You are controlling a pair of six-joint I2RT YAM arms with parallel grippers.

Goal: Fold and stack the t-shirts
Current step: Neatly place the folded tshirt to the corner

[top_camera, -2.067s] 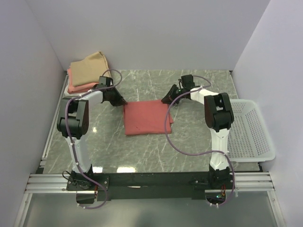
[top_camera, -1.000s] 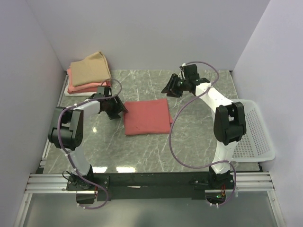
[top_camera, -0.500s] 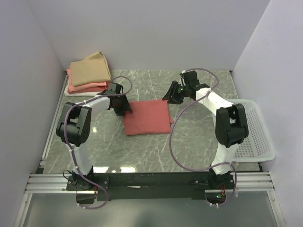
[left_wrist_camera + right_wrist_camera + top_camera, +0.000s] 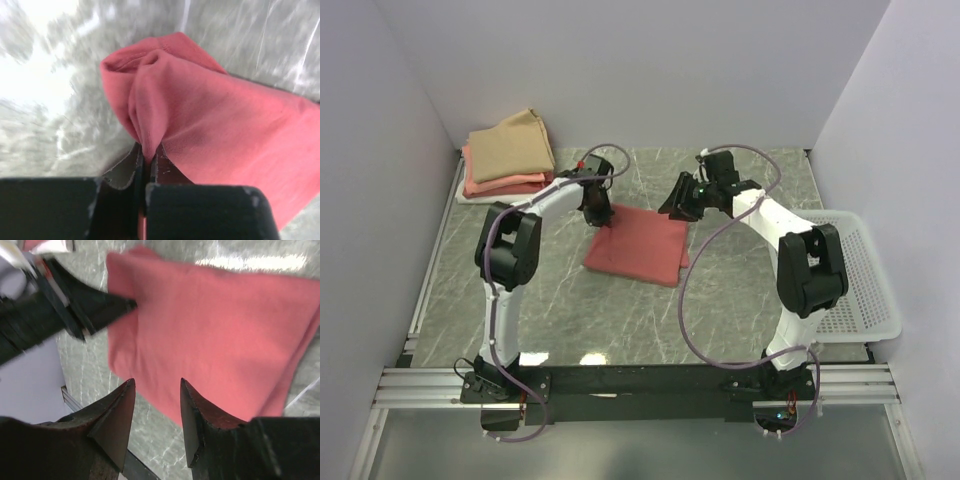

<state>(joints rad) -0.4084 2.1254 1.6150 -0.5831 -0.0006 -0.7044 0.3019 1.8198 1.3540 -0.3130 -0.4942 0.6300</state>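
A folded salmon-red t-shirt [image 4: 640,245] lies on the marble table, turned at a slant. My left gripper [image 4: 601,216] is shut on its far left corner; in the left wrist view the cloth [image 4: 210,115] bunches up between the closed jaws [image 4: 146,162]. My right gripper [image 4: 674,207] is open and empty above the shirt's far right edge; in the right wrist view the shirt [image 4: 215,335] lies beyond the spread fingertips [image 4: 156,385]. A stack of folded shirts sits at the far left: tan [image 4: 510,145] on top, salmon-pink [image 4: 500,185] under it, white [image 4: 470,196] at the bottom.
A white perforated plastic basket [image 4: 855,275] stands at the right edge of the table. Walls close in the left, back and right. The arms' bases and a metal rail [image 4: 640,385] run along the near edge.
My left gripper has moved right to the shirt's far left corner, shut on it and pulled it, so the shirt now lies slanted. My right gripper has risen above the shirt's far right edge.
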